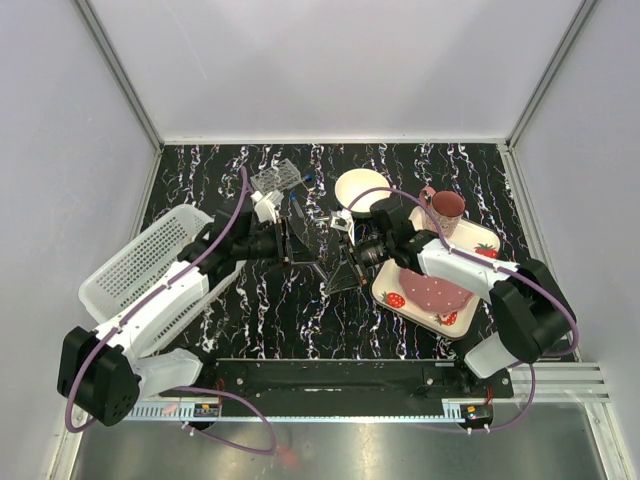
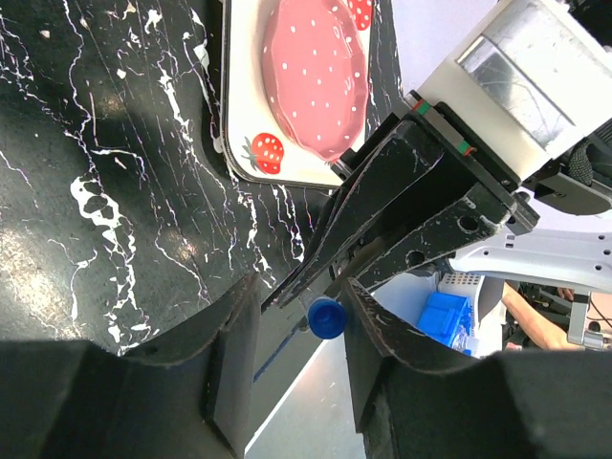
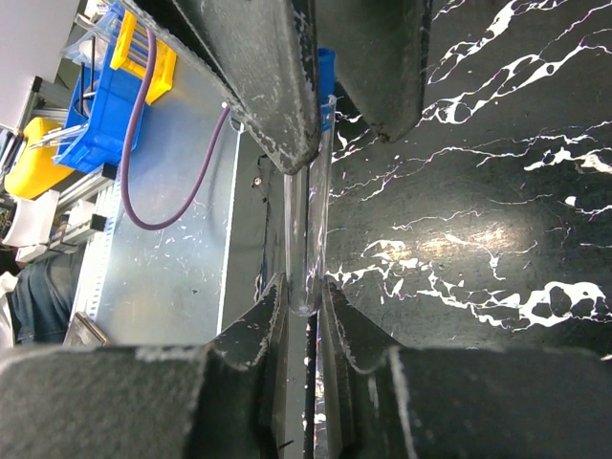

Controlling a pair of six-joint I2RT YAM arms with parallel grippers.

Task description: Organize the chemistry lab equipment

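Observation:
A thin clear tube (image 3: 311,220) with a blue cap (image 2: 328,317) hangs in the air between my two grippers, above the middle of the black marbled table (image 1: 260,310). My right gripper (image 3: 306,296) is shut on the tube's round bottom end. My left gripper (image 2: 301,306) is open, its fingers on either side of the blue cap, which lies close to one finger (image 2: 378,344). The clear tube rack (image 1: 277,180) stands at the back, with blue-capped tubes (image 1: 305,182) beside it. I cannot make out the squeeze bottle, pipettes or sticks.
A white bowl with a yellow rim (image 1: 362,190) sits at the back centre. A pink mug (image 1: 447,207) stands on the strawberry-printed plate (image 1: 435,290) under my right arm. A white perforated basket (image 1: 140,265) lies tilted at the left.

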